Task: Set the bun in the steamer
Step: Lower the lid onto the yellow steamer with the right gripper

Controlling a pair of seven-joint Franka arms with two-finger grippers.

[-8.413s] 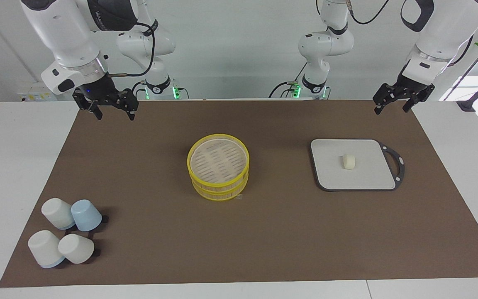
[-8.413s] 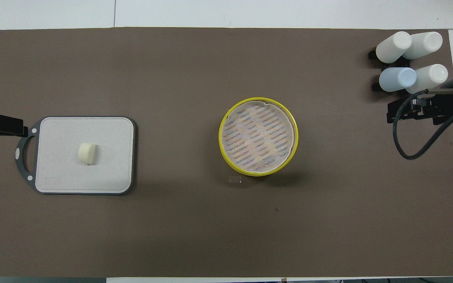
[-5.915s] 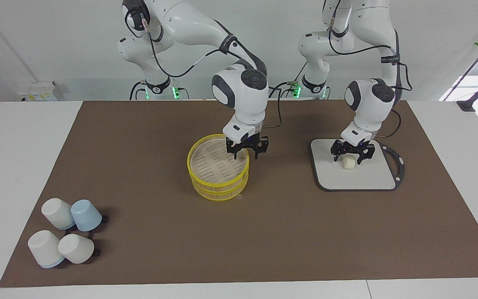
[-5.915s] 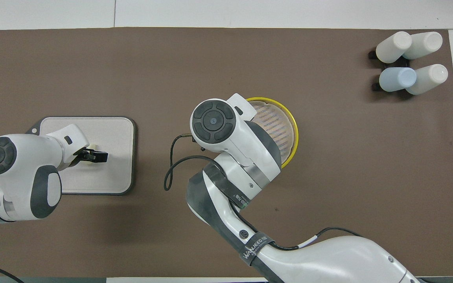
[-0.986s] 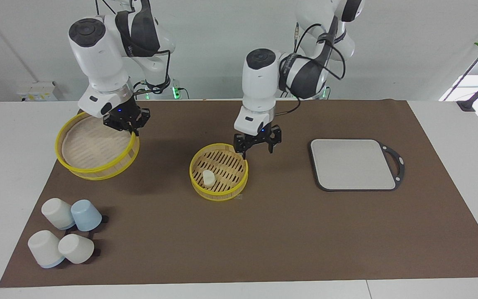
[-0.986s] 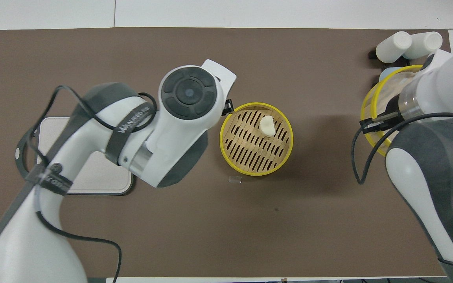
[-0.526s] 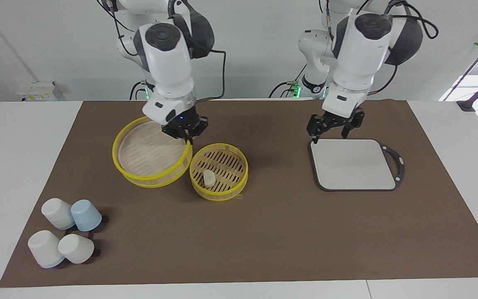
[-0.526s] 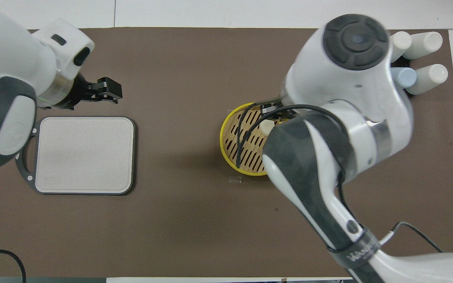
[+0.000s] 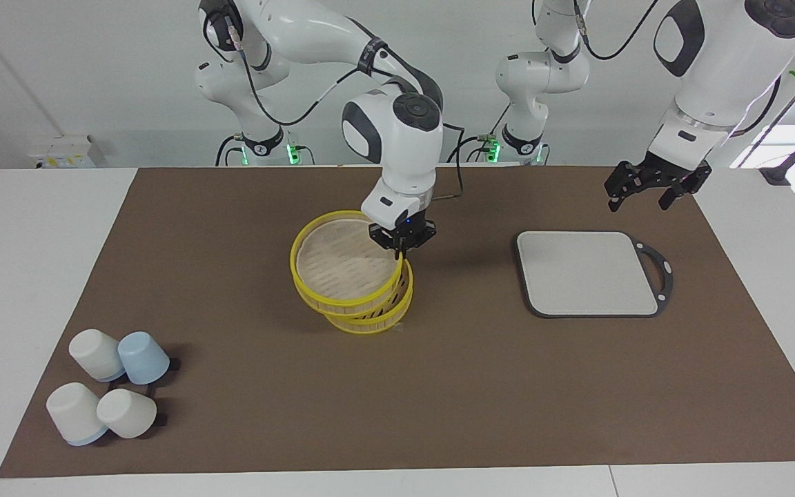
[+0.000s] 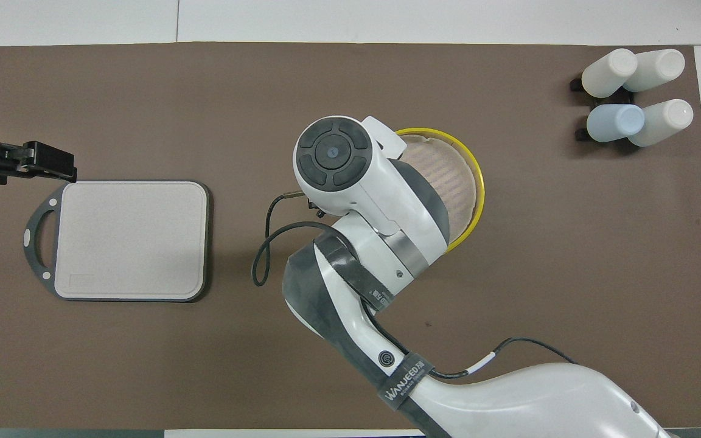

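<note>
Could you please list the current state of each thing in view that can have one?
Steamer: on the mat, mostly covered by the lid; the bun is not visible.
Lid: held by its rim, tilted over the steamer, not yet seated.
Right end effector: shut on the lid.
Left end effector: open, empty, in the air over the mat's edge.
Board: flat on the mat, bare.
Cups: four, clustered upside down.

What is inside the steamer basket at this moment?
Nothing inside can be seen. The right claw holds the lid tilted over the steamer basket, covering its floor, so the bun is not visible. The left claw waits, open, near the board.
</note>
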